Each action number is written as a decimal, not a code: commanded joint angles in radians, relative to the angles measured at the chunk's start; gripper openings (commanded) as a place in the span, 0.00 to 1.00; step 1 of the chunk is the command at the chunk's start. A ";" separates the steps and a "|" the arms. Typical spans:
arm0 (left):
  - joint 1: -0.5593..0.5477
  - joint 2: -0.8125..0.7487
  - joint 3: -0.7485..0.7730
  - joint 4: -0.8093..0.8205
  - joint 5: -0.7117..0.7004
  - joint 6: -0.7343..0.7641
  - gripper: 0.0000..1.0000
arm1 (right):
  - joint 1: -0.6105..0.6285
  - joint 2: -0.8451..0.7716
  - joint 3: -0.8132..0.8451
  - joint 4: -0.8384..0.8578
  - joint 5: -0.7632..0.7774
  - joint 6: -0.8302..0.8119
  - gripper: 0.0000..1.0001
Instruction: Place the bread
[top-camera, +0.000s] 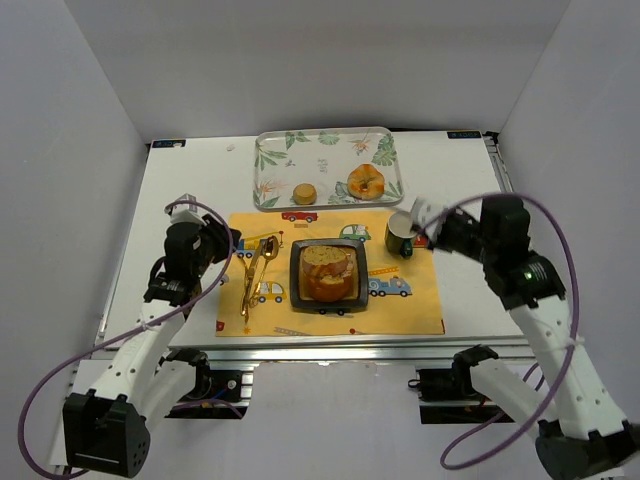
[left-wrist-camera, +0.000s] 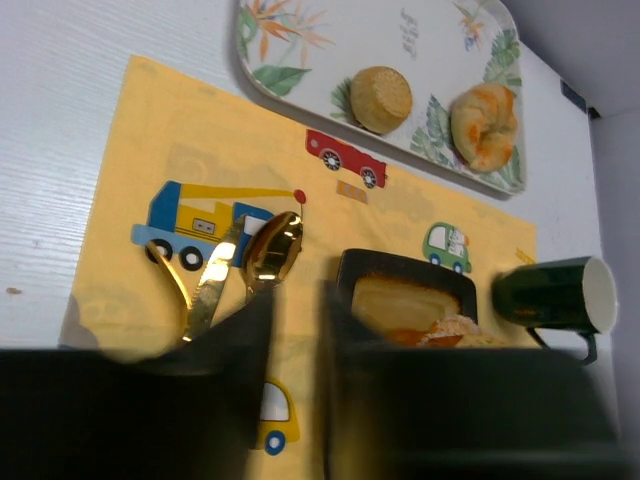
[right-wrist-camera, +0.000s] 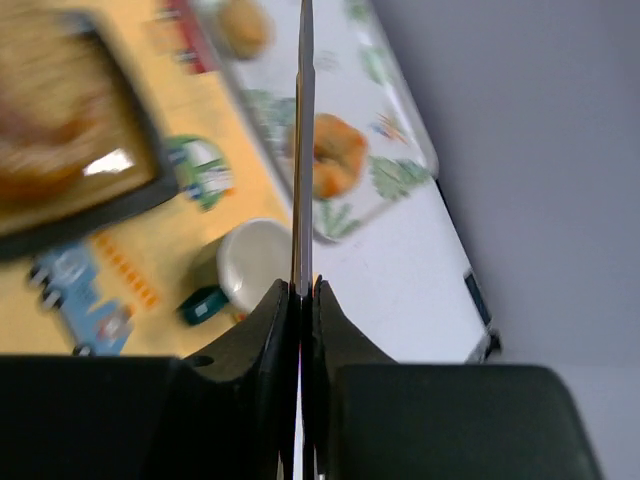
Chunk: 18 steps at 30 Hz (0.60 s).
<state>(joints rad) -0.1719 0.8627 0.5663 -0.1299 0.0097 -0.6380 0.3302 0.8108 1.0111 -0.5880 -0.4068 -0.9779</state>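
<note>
A black square plate (top-camera: 296, 272) on the yellow placemat (top-camera: 410, 305) holds browned bread (top-camera: 328, 270); both also show in the left wrist view, the plate (left-wrist-camera: 400, 272) and the bread (left-wrist-camera: 450, 330). A floral tray (top-camera: 275, 150) at the back carries a small round bun (top-camera: 304, 193) and a twisted orange roll (top-camera: 366, 182). My left gripper (top-camera: 228, 243) is nearly shut and empty, low over the placemat's left part beside the plate. My right gripper (top-camera: 432, 228) is shut on a thin flat blade (right-wrist-camera: 303, 150), seen edge-on, above the green mug (top-camera: 399, 238).
Gold cutlery (top-camera: 255, 270) lies on the placemat left of the plate, close to my left fingers. The mug stands on the placemat's right back corner. White walls enclose the table on three sides.
</note>
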 joint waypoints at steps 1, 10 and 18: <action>0.006 0.027 0.033 0.081 0.107 0.001 0.17 | -0.051 0.116 0.029 0.348 0.293 0.515 0.00; 0.006 0.114 0.055 0.118 0.231 0.014 0.33 | -0.421 0.493 -0.152 0.623 0.454 0.863 0.00; -0.003 0.140 0.043 0.180 0.295 -0.015 0.76 | -0.505 0.737 -0.184 0.668 0.290 0.797 0.38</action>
<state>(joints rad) -0.1719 0.9985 0.5873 0.0002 0.2527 -0.6472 -0.1677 1.5356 0.7906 0.0406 -0.0216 -0.1890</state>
